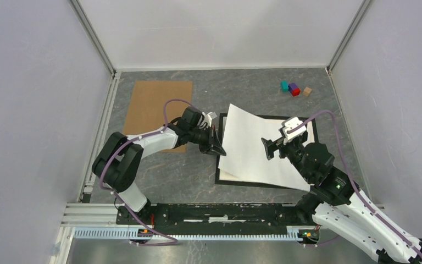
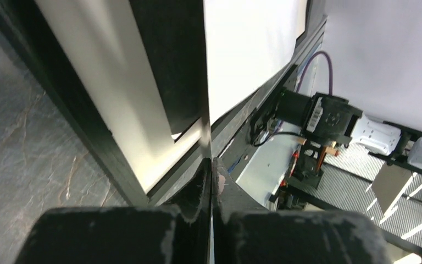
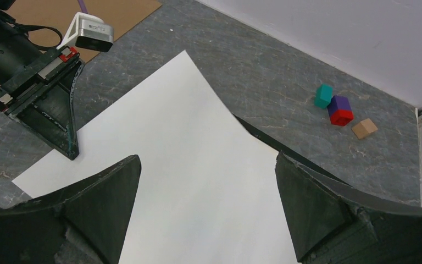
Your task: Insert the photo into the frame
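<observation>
While my left gripper [image 1: 218, 144] pinches the left edge of the photo [image 1: 253, 146], fingers fully closed on it, the sheet sits askew over the frame [image 1: 232, 182], blank white side up.

From my console I count one photo and one black frame. The frame lies flat on the grey table [image 1: 170, 176] and the sheet covers most of it. My right gripper [image 1: 271, 148] hovers above the middle of the sheet, jaws spread wide, with nothing between them. One brown board [image 1: 156, 107] lies flat at the far left, partly under the left arm. Four small blocks [image 1: 294, 89], teal, purple, red, and tan, sit together near the far right corner, well apart from the frame. The only print I can find is a small label [image 2: 317, 114] on the right arm's wrist and another on the left arm's wrist camera, too blurred to read.
</observation>
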You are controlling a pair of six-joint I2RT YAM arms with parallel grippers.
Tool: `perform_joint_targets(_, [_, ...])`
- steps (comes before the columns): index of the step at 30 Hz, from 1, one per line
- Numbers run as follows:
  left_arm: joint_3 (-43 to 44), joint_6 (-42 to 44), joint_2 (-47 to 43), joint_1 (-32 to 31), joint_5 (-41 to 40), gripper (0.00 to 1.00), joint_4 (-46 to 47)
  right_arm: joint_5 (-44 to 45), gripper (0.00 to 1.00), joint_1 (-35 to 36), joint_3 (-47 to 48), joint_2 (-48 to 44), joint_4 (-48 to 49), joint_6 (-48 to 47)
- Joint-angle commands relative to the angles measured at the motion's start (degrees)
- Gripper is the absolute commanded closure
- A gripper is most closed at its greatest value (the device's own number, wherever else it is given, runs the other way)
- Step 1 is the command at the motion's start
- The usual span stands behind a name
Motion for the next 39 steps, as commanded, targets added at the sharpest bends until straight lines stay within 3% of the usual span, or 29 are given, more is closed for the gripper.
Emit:
perform_joint_targets(1, [-1.7, -9.1, 0.5, -0.5, -2.5, 0.98, 13.7, 1.3, 0.02, 0.1, -0.6, -0.1, 1.3, 0.9])
perform_joint_targets(5, [-6.5, -19.3, -1.0, 0.0, -4.7, 0.98, 24.0, 1.5, 0.02, 0.0, -0.3, -0.2, 1.1, 1.2])
perform_joint_targets(22, [-1.9, -12.9, 1.4, -2.6, 3.5, 0.98, 14.0, 2.3, 0.02, 0.0, -0.8, -0.8, 1.2, 1.1])
perform_joint_targets(33, [-2.6, -11.6, 1.2, -2.7, 1.5, 0.98, 10.8, 1.7, 0.02, 0.0, -0.8, -0.6, 1.6, 1.3])
perform_joint_targets(39, [-3.3, -15.3, 2.1, -4.2, -3.2, 0.98, 14.9, 1.7, 0.02, 0.0, -1.2, -1.1, 2.1, 1.4])
